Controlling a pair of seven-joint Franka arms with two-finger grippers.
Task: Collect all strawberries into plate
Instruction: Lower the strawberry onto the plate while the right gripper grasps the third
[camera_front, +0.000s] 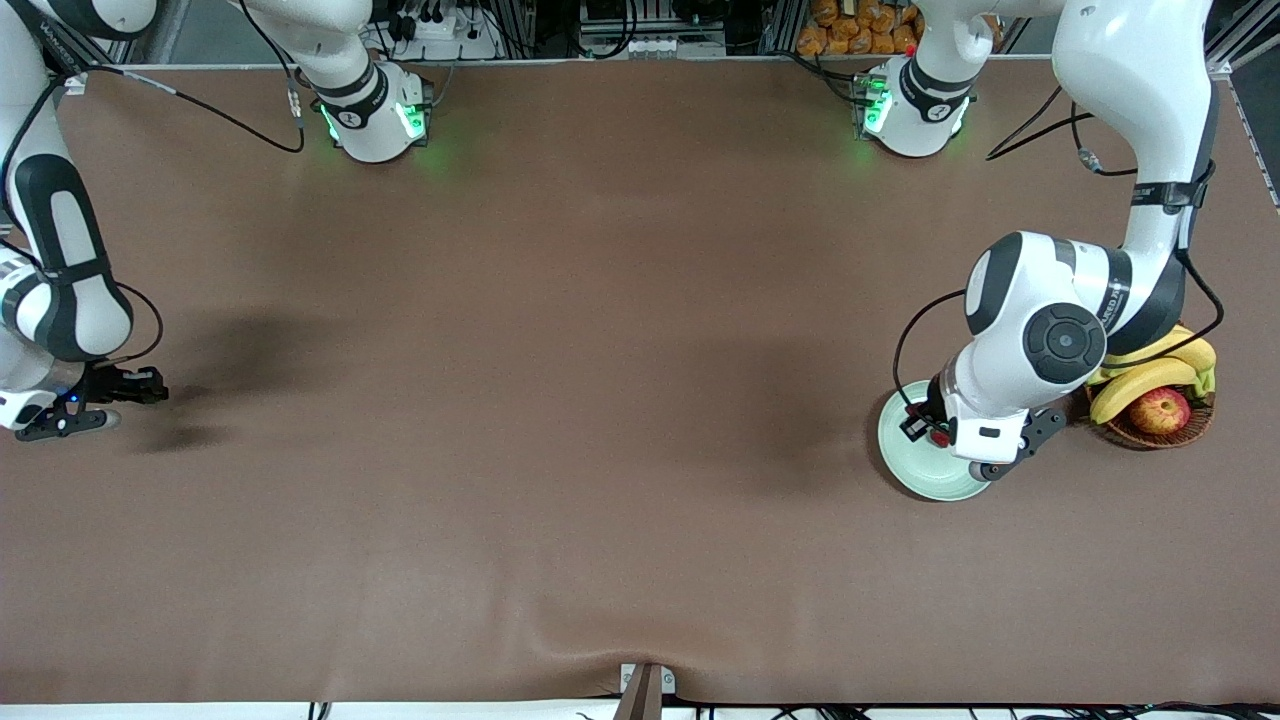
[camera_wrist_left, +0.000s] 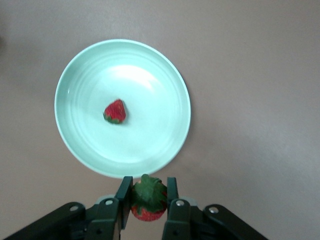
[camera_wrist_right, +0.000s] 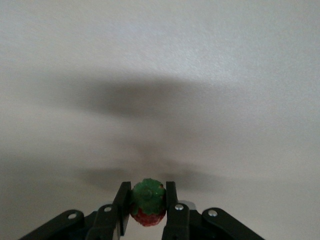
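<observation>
A pale mint-green plate (camera_front: 922, 478) lies toward the left arm's end of the table. In the left wrist view the plate (camera_wrist_left: 150, 140) holds one small red strawberry (camera_wrist_left: 115, 111). My left gripper (camera_front: 935, 435) hangs over the plate's edge. In its own view the left gripper (camera_wrist_left: 148, 192) is shut on a second strawberry (camera_wrist_left: 148, 199) with a green leafy cap. My right gripper (camera_front: 155, 386) is low over the bare table at the right arm's end. In its own view the right gripper (camera_wrist_right: 147, 197) is shut on a third strawberry (camera_wrist_right: 148, 204).
A brown wicker basket (camera_front: 1150, 438) stands beside the plate, toward the left arm's end of the table. It holds bananas (camera_front: 1140, 378) and a red-yellow apple (camera_front: 1160, 410). Brown cloth (camera_front: 600, 400) covers the table between the two arms.
</observation>
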